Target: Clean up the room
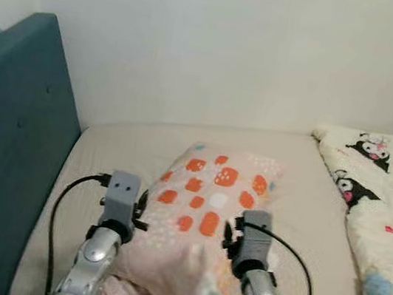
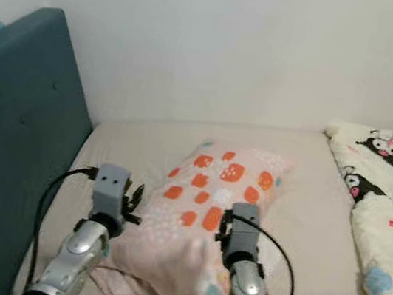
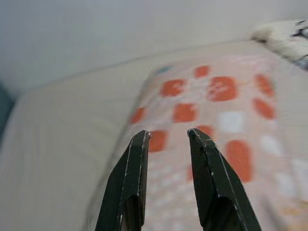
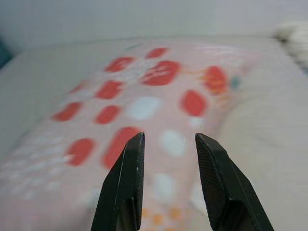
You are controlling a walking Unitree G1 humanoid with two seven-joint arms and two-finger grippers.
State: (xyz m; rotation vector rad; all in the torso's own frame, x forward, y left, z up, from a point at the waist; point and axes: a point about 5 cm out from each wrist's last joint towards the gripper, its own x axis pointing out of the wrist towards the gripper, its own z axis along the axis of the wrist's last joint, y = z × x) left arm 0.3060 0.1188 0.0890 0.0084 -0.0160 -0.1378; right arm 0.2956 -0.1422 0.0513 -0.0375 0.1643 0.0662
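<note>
Beige bed (image 1: 106,148) with a plain sheet, up against a white wall (image 1: 220,46), seen from above at the near edge.

Nearest, two silver arms reaching out over the bed. Left end effector (image 3: 168,133) over the near left edge of the pink pillow (image 1: 204,216), black fingers (image 3: 130,183) a little apart with a small gap, holding nothing. Right end effector (image 4: 168,137) over the near right part of the same pillow, fingers (image 4: 219,183) also a little apart, holding nothing. The tips hang well above the cloth. Black cables looping from both wrists.

Under and between the arms, the pink pillow, lying flat in the middle of the bed, long way running from near to far. Covered in orange-red spots, white spots and small blue bits. Near end soft and crumpled, hanging close to the bed's near edge. Far end reaching toward the wall, well short of it.

On the right, a cream blanket (image 1: 380,214) with black and white cartoon faces, small purple and pink shapes and a blue patch near its near end. Bunched up along the right side of the bed, apart from the pillow.

On the left, a tall dark teal headboard (image 1: 1,154) with buttons, standing beside the bed.

Farthest, the white wall, plain.
</note>
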